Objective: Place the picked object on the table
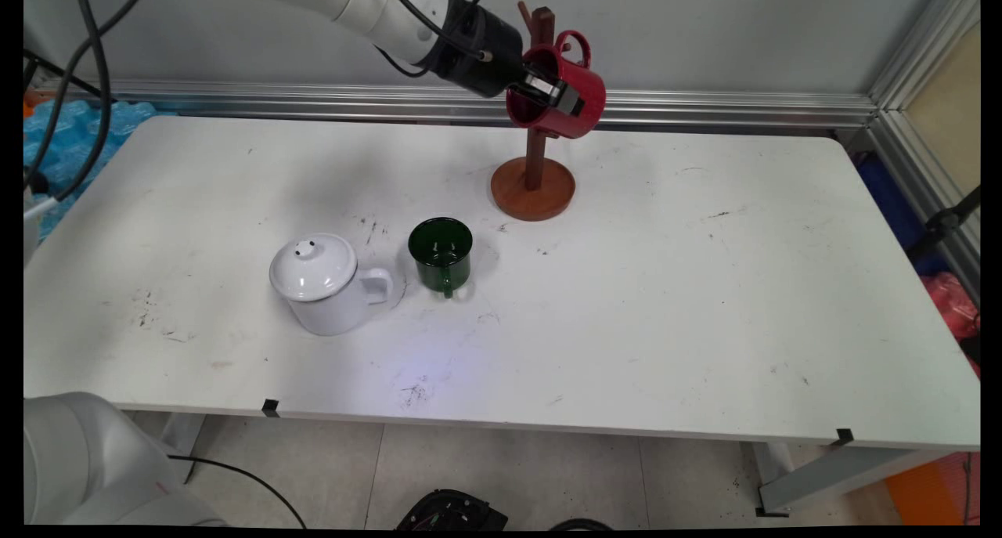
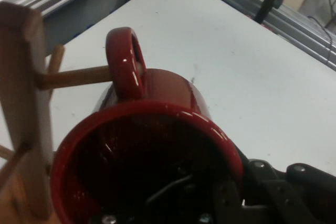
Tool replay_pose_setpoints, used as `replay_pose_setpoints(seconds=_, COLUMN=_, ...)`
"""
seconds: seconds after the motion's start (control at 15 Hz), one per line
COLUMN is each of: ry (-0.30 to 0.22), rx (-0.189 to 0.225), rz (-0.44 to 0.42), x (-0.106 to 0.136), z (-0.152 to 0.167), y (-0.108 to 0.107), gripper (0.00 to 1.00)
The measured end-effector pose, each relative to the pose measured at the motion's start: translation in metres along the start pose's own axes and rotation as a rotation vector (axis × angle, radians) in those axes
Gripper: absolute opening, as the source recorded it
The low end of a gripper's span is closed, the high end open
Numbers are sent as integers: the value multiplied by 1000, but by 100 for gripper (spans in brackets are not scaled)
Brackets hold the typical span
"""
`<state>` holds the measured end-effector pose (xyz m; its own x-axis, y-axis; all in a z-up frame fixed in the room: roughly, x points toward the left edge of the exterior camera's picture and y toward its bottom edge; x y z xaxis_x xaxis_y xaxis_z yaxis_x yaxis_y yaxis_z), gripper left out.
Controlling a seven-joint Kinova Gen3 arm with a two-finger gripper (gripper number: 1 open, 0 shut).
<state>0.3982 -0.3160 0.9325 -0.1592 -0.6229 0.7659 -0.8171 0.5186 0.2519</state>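
Observation:
My gripper (image 1: 553, 92) is shut on the rim of a red mug (image 1: 581, 99), one finger inside it and one outside. The mug hangs tilted in the air against the upper part of a wooden mug tree (image 1: 533, 187). In the hand view the red mug (image 2: 168, 95) fills the lower middle, mouth toward the camera, with my gripper (image 2: 226, 187) on its rim at the bottom. Its handle (image 2: 126, 61) sits at the tip of a wooden peg (image 2: 73, 77) that sticks out from the tree's post (image 2: 23, 103); whether the peg passes through the loop I cannot tell.
A dark green mug (image 1: 441, 252) stands upright on the white table (image 1: 704, 287), handle toward the near edge. To its left sits a white enamel pot with a lid (image 1: 321, 283). An aluminium rail runs along the wall behind the tree.

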Motion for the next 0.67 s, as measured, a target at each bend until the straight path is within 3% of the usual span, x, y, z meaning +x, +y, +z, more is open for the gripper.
replay_pose_setpoints(seconds=0.67, ry=-16, rx=-59, rz=18, x=4, z=-15, y=26, gripper=0)
